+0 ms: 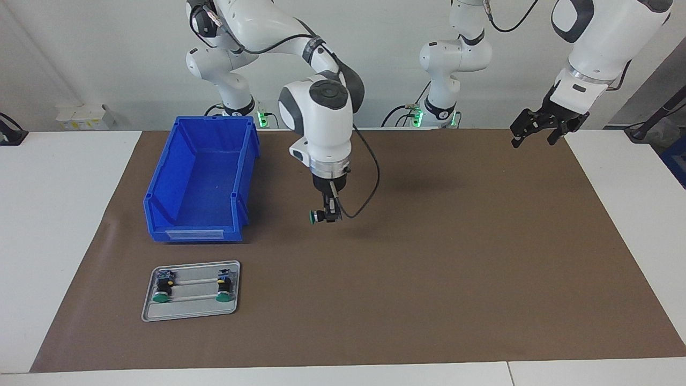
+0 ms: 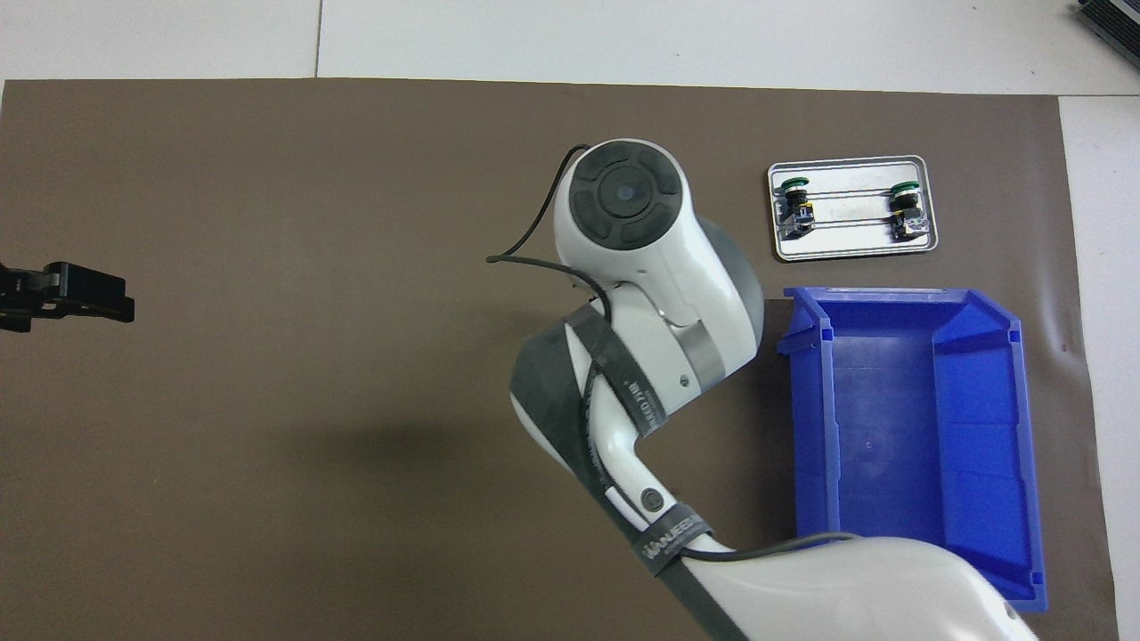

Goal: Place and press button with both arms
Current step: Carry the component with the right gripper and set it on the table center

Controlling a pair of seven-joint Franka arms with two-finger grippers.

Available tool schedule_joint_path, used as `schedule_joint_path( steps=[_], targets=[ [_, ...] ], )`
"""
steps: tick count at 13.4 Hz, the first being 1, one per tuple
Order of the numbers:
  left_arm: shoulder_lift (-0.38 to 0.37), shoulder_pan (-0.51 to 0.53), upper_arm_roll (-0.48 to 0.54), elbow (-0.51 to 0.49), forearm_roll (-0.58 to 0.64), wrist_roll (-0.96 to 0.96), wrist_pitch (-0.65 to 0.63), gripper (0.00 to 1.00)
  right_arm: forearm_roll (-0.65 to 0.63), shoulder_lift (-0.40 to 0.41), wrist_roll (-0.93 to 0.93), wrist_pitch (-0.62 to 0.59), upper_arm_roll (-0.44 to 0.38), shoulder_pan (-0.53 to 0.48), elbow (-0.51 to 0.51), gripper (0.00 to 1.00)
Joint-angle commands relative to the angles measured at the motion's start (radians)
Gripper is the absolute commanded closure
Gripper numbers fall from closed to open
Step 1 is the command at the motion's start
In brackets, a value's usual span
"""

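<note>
Right gripper point(image 1: 326, 215), jaws clenched on button point(image 1: 317, 216), hangs over brown mat point(image 1: 429, 268) beside blue bin point(image 1: 201, 182); green cap points sideways. Left gripper point(image 1: 536, 133), jaws released, waits over mat corner at left arm's end of tabletop. Two more buttons lie on metal tray point(image 1: 190, 311). Button likely light, rigid, smooth-capped; black body looks like safest hold.

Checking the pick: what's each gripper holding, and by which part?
Right gripper holds a button by its body, green cap sideways, above the mat. Left gripper is open, holding nothing.
</note>
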Motion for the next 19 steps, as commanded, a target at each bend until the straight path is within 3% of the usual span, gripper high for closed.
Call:
schedule_joint_path(
  steps=[1, 5, 12, 13, 14, 15, 17, 19],
  targets=[
    [-0.03, 0.005, 0.0, -0.032, -0.01, 0.006, 0.004, 0.0, -0.077, 0.107, 0.219, 0.035, 0.0, 0.106, 0.008, 1.0],
    [-0.03, 0.005, 0.0, -0.032, -0.01, 0.007, 0.004, 0.0, -0.062, 0.15, 0.316, 0.191, 0.006, 0.159, -0.01, 1.0],
    [-0.03, 0.005, 0.0, -0.032, -0.01, 0.006, 0.004, 0.0, -0.059, 0.124, 0.318, 0.283, 0.008, 0.194, -0.139, 1.0],
    [-0.03, 0.005, 0.0, -0.032, -0.01, 0.007, 0.004, 0.0, -0.059, 0.12, 0.316, 0.293, 0.008, 0.197, -0.147, 0.8],
    [-0.03, 0.005, 0.0, -0.032, -0.01, 0.007, 0.004, 0.0, -0.06, 0.118, 0.313, 0.294, 0.006, 0.196, -0.147, 0.32],
    [-0.03, 0.005, 0.001, -0.032, -0.01, 0.006, 0.004, 0.0, -0.067, 0.118, 0.296, 0.287, 0.006, 0.196, -0.139, 0.0],
    [-0.03, 0.005, 0.0, -0.032, -0.01, 0.006, 0.004, 0.0, -0.071, 0.095, 0.203, 0.279, 0.006, 0.19, -0.139, 0.0],
    [-0.03, 0.002, 0.0, -0.03, -0.01, 0.004, -0.006, 0.0, -0.065, 0.007, 0.073, 0.267, 0.006, 0.161, -0.183, 0.0]
  ],
)
